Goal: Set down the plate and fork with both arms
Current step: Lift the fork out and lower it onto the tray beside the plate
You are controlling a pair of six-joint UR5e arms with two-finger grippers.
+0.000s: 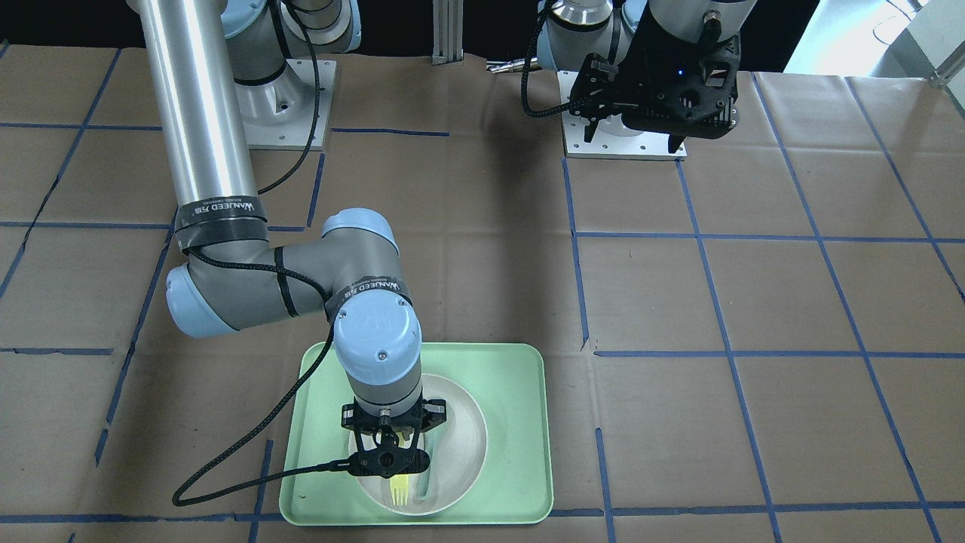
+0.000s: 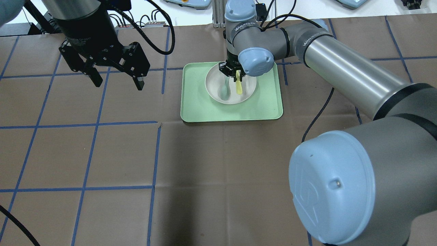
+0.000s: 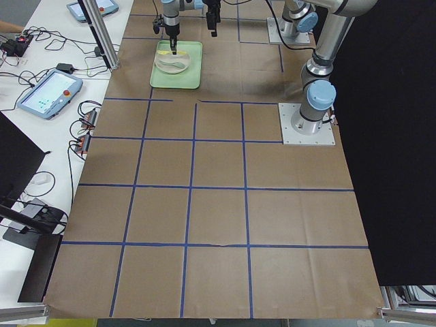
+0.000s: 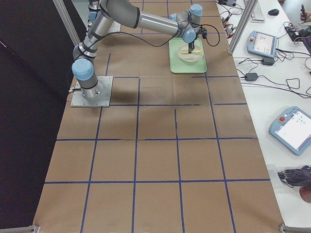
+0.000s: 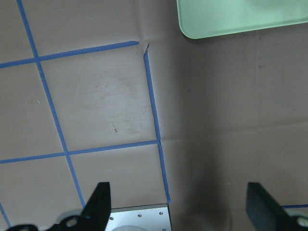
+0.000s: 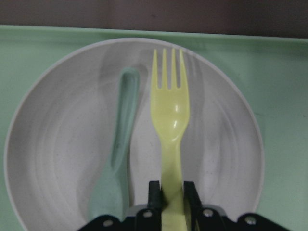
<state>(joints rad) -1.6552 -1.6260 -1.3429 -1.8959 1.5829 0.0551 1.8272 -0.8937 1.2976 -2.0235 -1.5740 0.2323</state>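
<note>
Hiding fork (image 6: 170,113) handle — right gripper (image 6: 171,191).

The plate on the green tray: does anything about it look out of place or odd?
Nothing looks spilled or broken. The plate sits flat in the tray with a spoon lying in it. The right gripper grips the fork by its handle, over the plate beside the spoon.

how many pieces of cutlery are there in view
2. The fork is over the plate, its handle clamped in the right gripper. The spoon lies in the plate beside the fork. No others show, though the gripper hides part of the plate's far edge.
</note>
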